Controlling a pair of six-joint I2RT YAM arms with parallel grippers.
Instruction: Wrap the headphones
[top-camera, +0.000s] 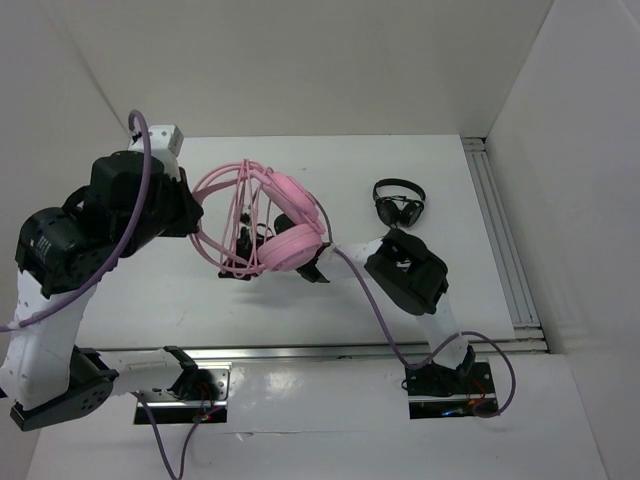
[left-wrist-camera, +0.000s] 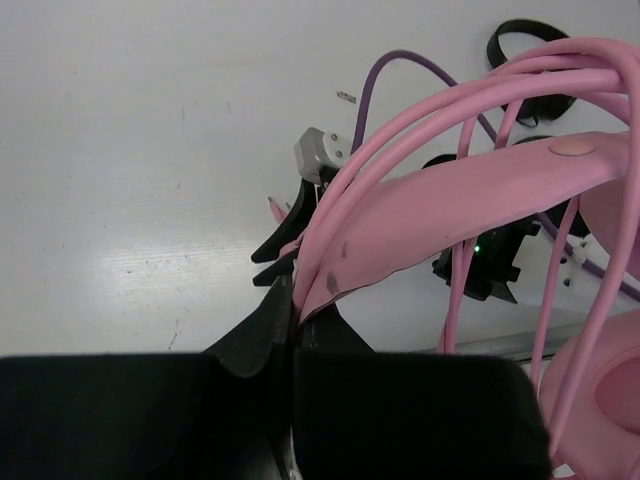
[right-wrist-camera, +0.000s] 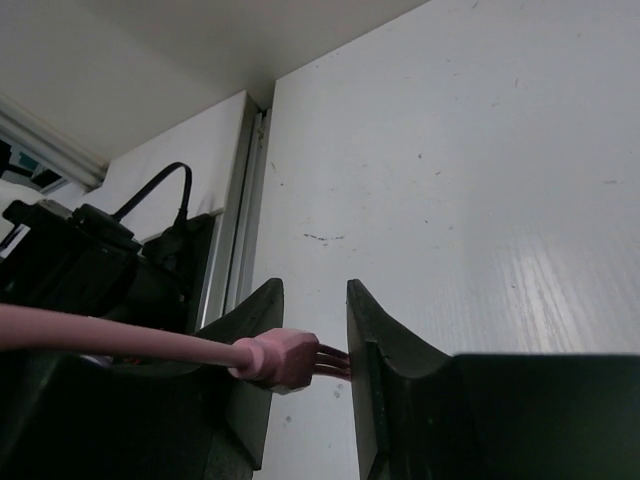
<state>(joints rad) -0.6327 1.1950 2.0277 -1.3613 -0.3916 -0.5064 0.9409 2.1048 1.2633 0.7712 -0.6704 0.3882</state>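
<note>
The pink headphones (top-camera: 270, 228) hang above the middle of the table, with the cord looped round the wire headband. My left gripper (top-camera: 198, 215) is shut on the headband's pink pad (left-wrist-camera: 440, 200); in the left wrist view the fingertips (left-wrist-camera: 275, 310) pinch the pad's end. My right gripper (top-camera: 316, 264) sits just left of the lower earcup (top-camera: 290, 248). Its jaws stand apart, and the cord's pink plug (right-wrist-camera: 285, 358) lies between the fingers (right-wrist-camera: 375, 330), with its metal tip against the right one.
A small black headset (top-camera: 399, 205) lies at the back right of the table. A metal rail (top-camera: 500, 230) runs along the right edge and another (top-camera: 330, 350) along the front by the arm bases. White walls close in the back and sides.
</note>
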